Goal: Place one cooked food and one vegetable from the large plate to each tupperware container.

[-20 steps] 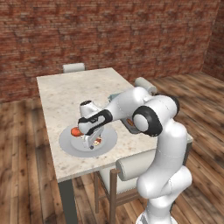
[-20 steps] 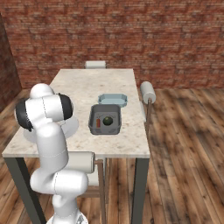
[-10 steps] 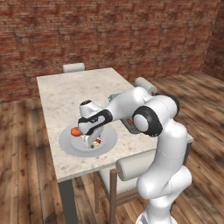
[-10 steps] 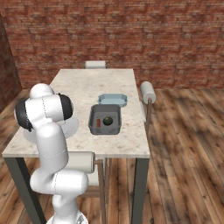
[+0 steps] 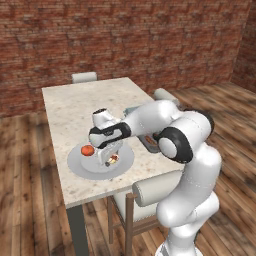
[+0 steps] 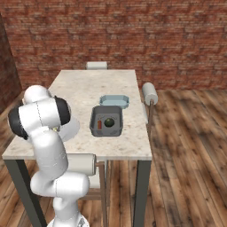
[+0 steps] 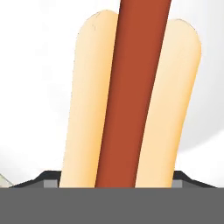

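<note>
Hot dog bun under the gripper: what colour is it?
Pale tan bun around a red-brown sausage; clearest in the hand view.

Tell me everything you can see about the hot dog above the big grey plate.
The hot dog in a pale bun is a smooth red-brown sausage lying lengthwise between two rounded, cream-coloured bun halves that look soft and matte. It is held just above the wide round light-grey plate, seen close up in the hand view. In the left base view the pincer is down over it, jaws either side, holding the bun.
</note>
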Robot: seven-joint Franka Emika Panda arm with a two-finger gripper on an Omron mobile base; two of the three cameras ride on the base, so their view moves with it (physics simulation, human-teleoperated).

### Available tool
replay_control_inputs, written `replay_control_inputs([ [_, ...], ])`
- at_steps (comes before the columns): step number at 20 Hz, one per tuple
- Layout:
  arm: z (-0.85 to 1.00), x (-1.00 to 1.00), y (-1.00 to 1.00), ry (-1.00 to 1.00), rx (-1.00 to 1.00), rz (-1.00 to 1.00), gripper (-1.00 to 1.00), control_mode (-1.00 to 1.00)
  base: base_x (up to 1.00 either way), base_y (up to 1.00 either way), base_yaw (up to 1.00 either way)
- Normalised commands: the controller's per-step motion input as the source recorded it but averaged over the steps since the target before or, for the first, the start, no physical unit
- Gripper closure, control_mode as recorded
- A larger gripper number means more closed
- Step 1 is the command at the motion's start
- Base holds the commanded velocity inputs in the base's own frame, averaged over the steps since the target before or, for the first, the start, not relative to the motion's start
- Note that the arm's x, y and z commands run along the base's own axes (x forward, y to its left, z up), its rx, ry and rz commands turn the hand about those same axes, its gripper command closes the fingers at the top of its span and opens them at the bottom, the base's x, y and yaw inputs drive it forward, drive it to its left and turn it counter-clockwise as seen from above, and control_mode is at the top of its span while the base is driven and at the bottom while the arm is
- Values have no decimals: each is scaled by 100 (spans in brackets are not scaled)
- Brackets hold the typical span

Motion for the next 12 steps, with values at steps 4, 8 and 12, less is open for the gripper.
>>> replay_control_inputs([
  [4, 95, -90, -87, 0, 12, -39, 100, -100, 0, 0, 0],
  [8, 87, -97, -94, -4, 9, -31, 100, -100, 0, 0, 0],
  [12, 91, -100, -64, -19, 5, -23, 100, -100, 0, 0, 0],
])
